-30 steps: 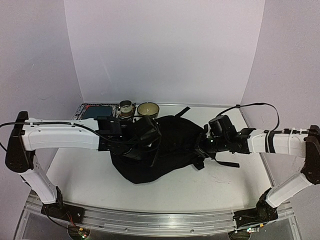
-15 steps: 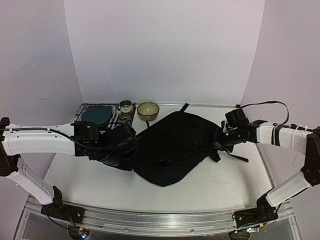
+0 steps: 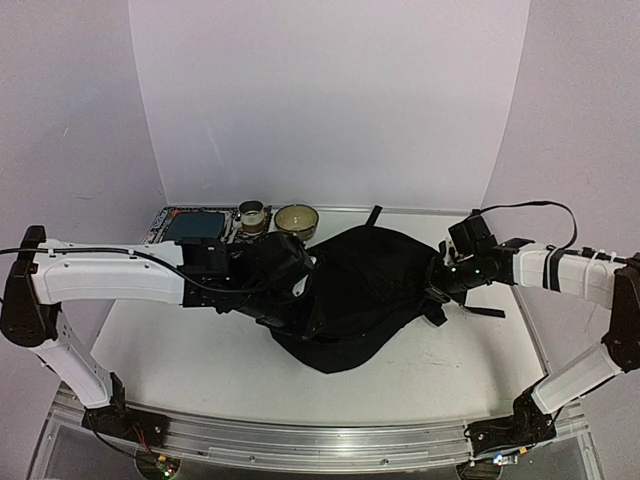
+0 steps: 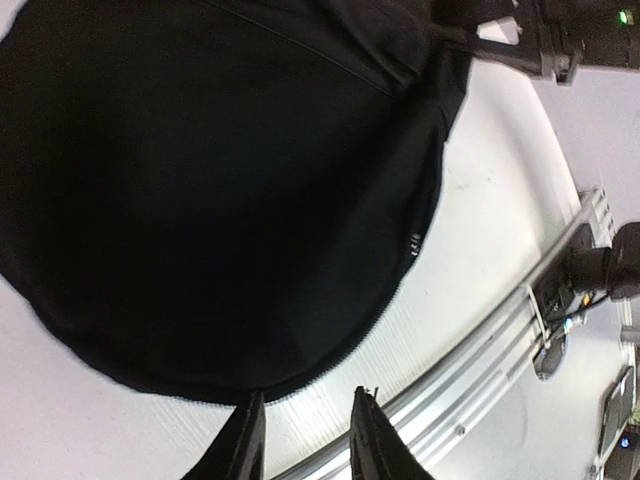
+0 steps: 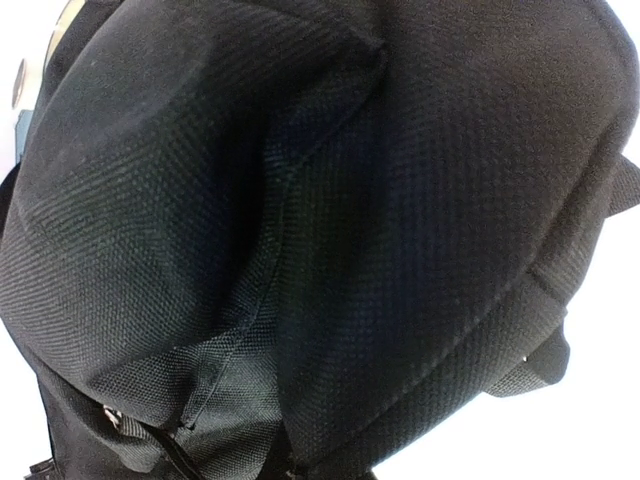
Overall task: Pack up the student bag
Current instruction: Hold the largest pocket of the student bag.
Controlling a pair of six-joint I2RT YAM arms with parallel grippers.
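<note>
The bag lies slumped mid-surface, its far rim near the bowl and jar at the far edge. The right gripper sits at the bag's right side with its jaws closed, by the look on a fold of cloth or strap, though its own view shows only fabric. The left gripper hovers over the bag's near rim with its jaws a little apart and nothing between them.

The main risk is a weak hold. A pinch on soft cloth can slide out under a pull, and the bag would then sag flat. No open mouth shows in any view, so packing may stall until a zip is found. A small zip pull shows low in the right wrist view, and black on black it is easy to miss. A drag toward the far edge could knock the bowl or jar, and the left arm lies close in front of both. The loose straps on the right could snag a finger.

The bag is coarse black weave, matte, with stitched seams and flat webbing straps — rounded and limp, with no frame to it. The surface is smooth and white, lightly scuffed. The rail along its near edge is ribbed metal. The bowl is round and pale-glazed.
</note>
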